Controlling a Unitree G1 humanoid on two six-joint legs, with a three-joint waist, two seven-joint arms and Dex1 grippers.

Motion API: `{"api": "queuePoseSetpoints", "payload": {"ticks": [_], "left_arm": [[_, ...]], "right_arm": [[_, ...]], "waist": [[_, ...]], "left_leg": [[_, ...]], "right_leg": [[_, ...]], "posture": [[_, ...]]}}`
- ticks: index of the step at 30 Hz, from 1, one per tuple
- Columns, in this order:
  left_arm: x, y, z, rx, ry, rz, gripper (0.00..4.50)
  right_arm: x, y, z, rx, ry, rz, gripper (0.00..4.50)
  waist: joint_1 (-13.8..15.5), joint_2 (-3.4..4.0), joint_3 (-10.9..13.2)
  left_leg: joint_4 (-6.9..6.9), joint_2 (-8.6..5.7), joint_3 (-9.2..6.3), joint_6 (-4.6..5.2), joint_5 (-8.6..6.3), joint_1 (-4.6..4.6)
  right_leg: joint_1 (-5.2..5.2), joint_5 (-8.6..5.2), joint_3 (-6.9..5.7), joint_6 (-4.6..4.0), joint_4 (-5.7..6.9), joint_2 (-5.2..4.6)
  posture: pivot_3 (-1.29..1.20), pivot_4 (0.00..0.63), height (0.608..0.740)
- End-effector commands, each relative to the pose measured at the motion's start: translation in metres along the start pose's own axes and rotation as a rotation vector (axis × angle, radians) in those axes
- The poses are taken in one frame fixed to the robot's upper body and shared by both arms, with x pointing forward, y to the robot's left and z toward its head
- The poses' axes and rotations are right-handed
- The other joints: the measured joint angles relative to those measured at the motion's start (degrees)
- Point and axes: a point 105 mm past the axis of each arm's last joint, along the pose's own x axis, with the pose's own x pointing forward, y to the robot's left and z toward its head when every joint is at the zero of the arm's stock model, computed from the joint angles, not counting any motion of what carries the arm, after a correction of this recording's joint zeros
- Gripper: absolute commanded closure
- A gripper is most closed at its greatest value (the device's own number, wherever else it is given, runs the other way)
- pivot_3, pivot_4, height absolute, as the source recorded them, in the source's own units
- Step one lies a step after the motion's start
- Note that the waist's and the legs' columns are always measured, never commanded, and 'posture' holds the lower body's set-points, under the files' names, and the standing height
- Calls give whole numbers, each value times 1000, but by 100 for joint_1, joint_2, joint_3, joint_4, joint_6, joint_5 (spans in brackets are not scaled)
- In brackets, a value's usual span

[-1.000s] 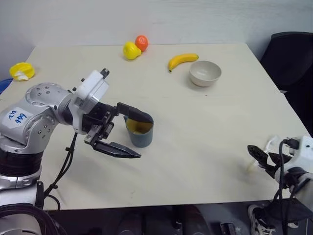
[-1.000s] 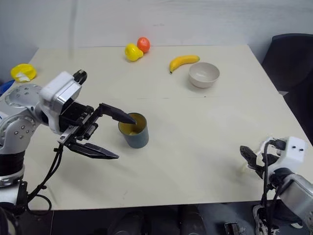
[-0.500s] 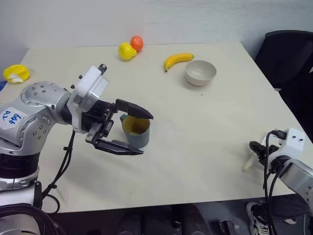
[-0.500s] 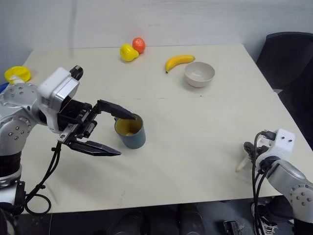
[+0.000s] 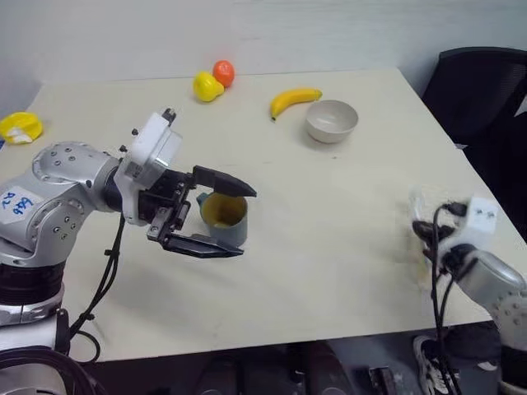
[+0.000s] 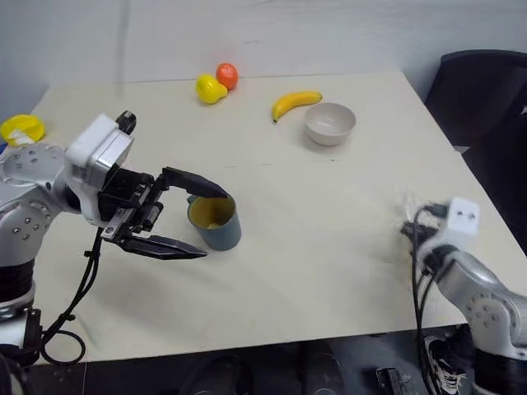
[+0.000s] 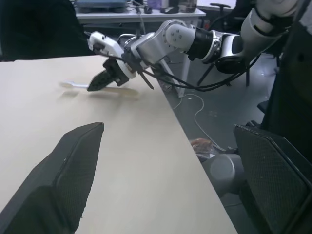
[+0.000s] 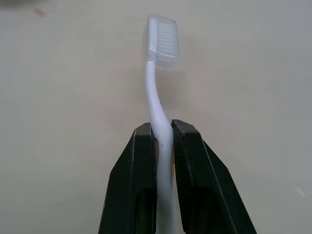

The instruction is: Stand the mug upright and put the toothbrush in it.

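right gripper clamped on the toothbrush at mid-handle, bristle head sticking out past the fingertips. light, slim, slick plastic, likely to pivot. left gripper spread wide and empty in the air, clear of the upright mug.

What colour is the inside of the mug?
Yellowish-tan inside the mug, dark teal-blue outside. The right eye view shows it best.

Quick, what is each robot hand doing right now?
Left hand: open, in the air, not holding anything.
Right hand: closed on the toothbrush.
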Motion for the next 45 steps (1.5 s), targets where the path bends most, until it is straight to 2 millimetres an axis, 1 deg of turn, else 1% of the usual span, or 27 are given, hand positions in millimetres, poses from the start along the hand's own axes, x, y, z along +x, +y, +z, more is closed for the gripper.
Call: {"api": "queuePoseSetpoints", "payload": {"ticks": [1,2,3,5,6,7,9,10,11,14,17,18,21,23,25,27,29,34,37,40,45], "left_arm": [[-38,8,5,-43,-28,257,0],[-51,8,2,-73,-27,330,0],[-63,7,-2,-101,-26,392,0],[-85,4,-10,-148,-18,496,0],[-97,-1,-14,-172,-10,541,0],[-104,-4,-17,-186,-4,568,0],[-120,-17,-25,-222,25,633,0],[-125,-23,-27,-234,36,652,0],[-129,-30,-29,-244,48,670,0],[-135,-43,-31,-256,75,700,0],[-136,-49,-31,-254,82,718,0],[-135,-51,-32,-255,88,726,0],[-132,-55,-35,-258,104,727,0],[-131,-55,-33,-258,103,725,0],[-132,-55,-32,-257,102,727,0],[-132,-54,-31,-257,102,729,0],[-131,-53,-30,-254,102,727,0],[-129,-48,-27,-241,91,724,0],[-128,-47,-27,-234,92,719,0],[-127,-43,-26,-230,86,714,0],[-125,-38,-28,-227,72,696,0]], "right_arm": [[21,109,60,-21,-243,374,4336],[26,140,68,-15,-274,465,4336],[29,164,73,-3,-291,533,4336],[32,202,76,24,-304,646,4336],[33,223,75,24,-305,703,4336],[33,236,74,20,-305,737,4336],[29,273,69,26,-295,843,4336],[27,286,66,30,-291,884,4336],[23,298,62,34,-284,927,4336],[16,320,45,16,-265,1010,4336],[12,330,32,28,-237,1056,4336],[5,337,28,41,-233,1102,4336],[-13,352,27,66,-246,1207,4336],[-17,357,26,80,-243,1231,4336],[-16,361,20,65,-239,1237,4336],[-11,362,9,15,-246,1218,4336],[-6,361,2,-5,-255,1199,4336],[8,360,1,3,-300,1132,4336],[11,361,0,-2,-305,1128,4336],[5,360,0,54,-279,1179,3296],[-4,354,4,49,-290,1201,1594]], "waist": [[-117,0,3],[-162,1,5],[-192,2,4],[-207,0,3],[-196,0,2],[-193,-3,1],[-190,-10,-3],[-207,-9,-3],[-222,-9,-3],[-240,-12,-4],[-224,-14,-5],[-224,-14,-5],[-245,-14,-5],[-249,-15,-6],[-250,-15,-6],[-253,-17,-7],[-253,-17,-7],[-258,-17,-7],[-262,-17,-7],[-264,-17,-7],[-265,-17,-7]], "left_leg": [[-4,5,2,-6,4,4],[-5,4,-5,-9,3,1],[-10,-1,-40,-15,3,-1],[-13,1,-65,-43,5,1],[-19,8,-72,-52,6,-2],[-19,12,-76,-59,2,-11],[-16,20,-75,-63,0,-49],[-1,18,-75,-62,0,-91],[1,10,-75,-60,0,-102],[1,-2,-65,-56,-2,-100],[0,-1,-63,-58,-3,-97],[1,0,-63,-60,-4,-95],[2,1,-56,-77,1,-83],[2,9,-55,-97,11,-84],[0,14,-55,-112,19,-76],[-1,18,-57,-119,23,-70],[-8,20,-60,-120,23,-54],[-12,20,-79,-117,22,-49],[-12,24,-86,-117,22,-52],[-11,32,-95,-117,22,-56],[-11,37,-98,-117,22,-59]], "right_leg": [[-7,0,8,0,4,6],[-19,5,23,-8,8,19],[-43,11,56,-19,14,39],[-102,-7,61,-52,50,64],[-111,-15,54,-66,55,66],[-115,-25,44,-84,62,65],[-159,-35,6,-101,88,53],[-199,-35,6,-101,104,41],[-209,-35,4,-101,105,34],[-201,-35,-35,-101,102,25],[-192,-35,-47,-101,94,24],[-189,-35,-49,-101,94,25],[-186,-35,-44,-101,97,33],[-191,-35,-40,-101,100,42],[-191,-38,-37,-110,112,50],[-194,-40,-30,-121,128,52],[-194,-44,-18,-128,139,53],[-197,-45,-10,-129,142,48],[-197,-45,-9,-129,141,43],[-197,-46,-8,-131,141,40],[-197,-46,-8,-132,141,40]], "posture": [[0,150,740],[0,150,740],[0,150,740],[0,150,740],[0,150,740],[0,150,740],[0,150,740],[0,150,740],[0,150,740],[0,150,740],[0,150,740],[0,150,740],[0,150,740],[0,150,740],[0,150,740],[0,150,740],[0,150,740],[0,150,740],[0,150,740],[0,150,740],[0,150,740]]}}
